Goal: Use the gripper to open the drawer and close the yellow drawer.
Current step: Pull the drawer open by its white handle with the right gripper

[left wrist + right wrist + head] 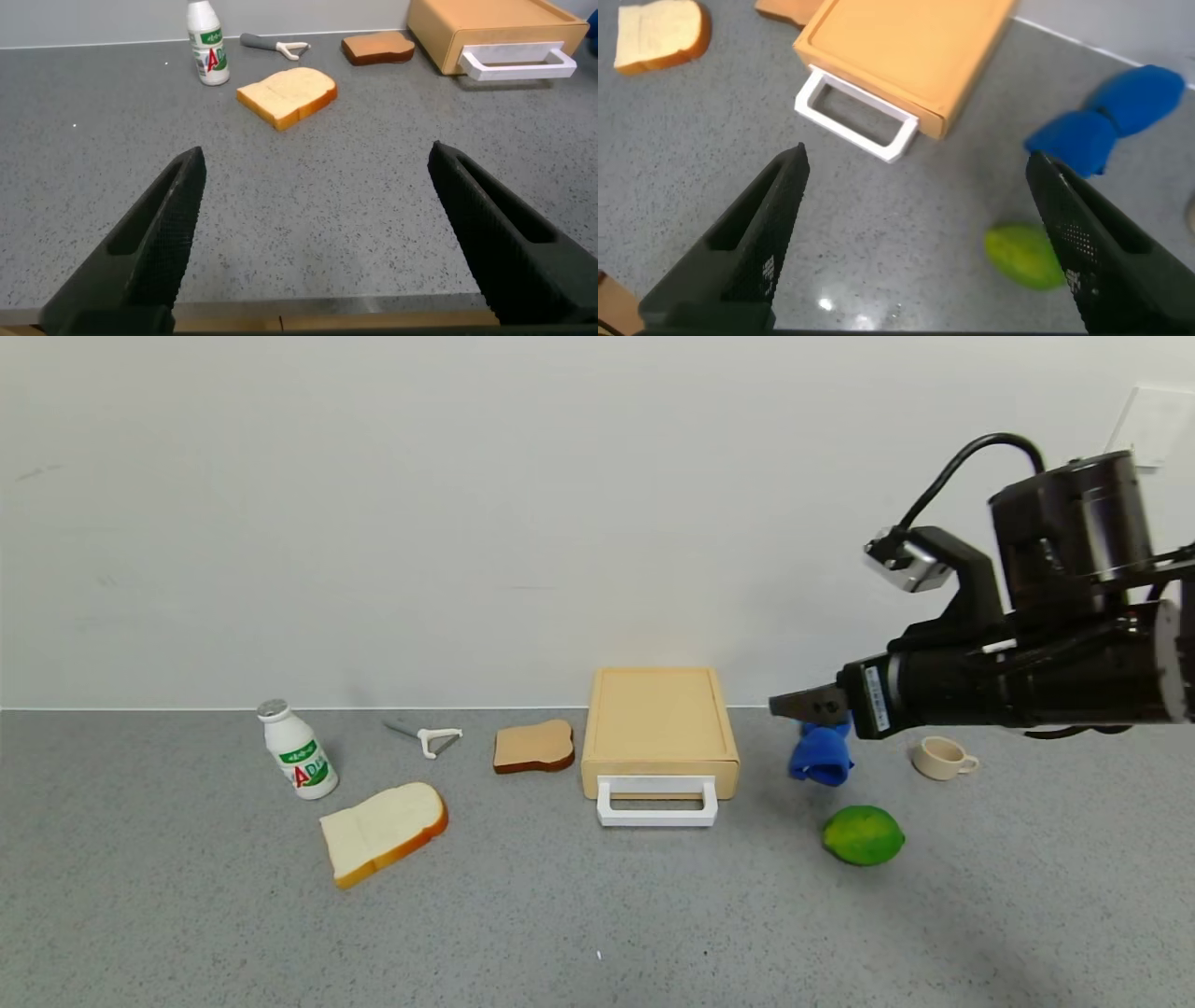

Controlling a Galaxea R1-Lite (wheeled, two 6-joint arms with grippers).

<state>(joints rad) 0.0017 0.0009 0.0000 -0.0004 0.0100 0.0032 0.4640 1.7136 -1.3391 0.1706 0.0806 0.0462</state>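
Observation:
The pale yellow drawer box (659, 719) lies flat at the table's middle back, its white loop handle (657, 803) facing me and its front flush with the box. It also shows in the right wrist view (906, 47) and the left wrist view (495, 28). My right gripper (780, 707) hovers above the table to the right of the drawer, over a blue cloth; in its wrist view (918, 159) it is open and empty. My left gripper (318, 154) is open and empty, well above bare table near the front edge, out of the head view.
A white bottle (297, 749), a peeler (428, 738), a brown toast slice (534, 746) and a white bread slice (383, 831) lie left of the drawer. The blue cloth (822, 754), a green lime (863, 835) and a small cup (943, 758) lie to its right.

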